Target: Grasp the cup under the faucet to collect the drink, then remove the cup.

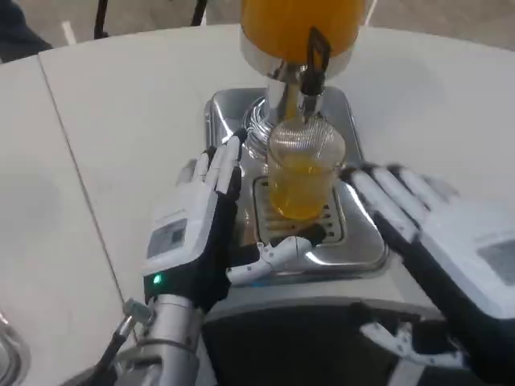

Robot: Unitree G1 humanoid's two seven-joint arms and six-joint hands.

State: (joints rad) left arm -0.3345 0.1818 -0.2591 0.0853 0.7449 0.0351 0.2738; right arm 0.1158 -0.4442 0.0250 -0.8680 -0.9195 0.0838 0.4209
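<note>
In the head view we saw the cup, partly filled with orange drink, standing on the drip tray under the faucet at frame centre, with our left hand and right hand flanking it, fingers spread, holding nothing.

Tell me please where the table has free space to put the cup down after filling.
Bare white table lies left of the dispenser's silver base, beyond the left hand. More bare surface lies right of the base, past the right hand. Crowded: the drip tray, where the cup stands under the faucet between both hands.
</note>
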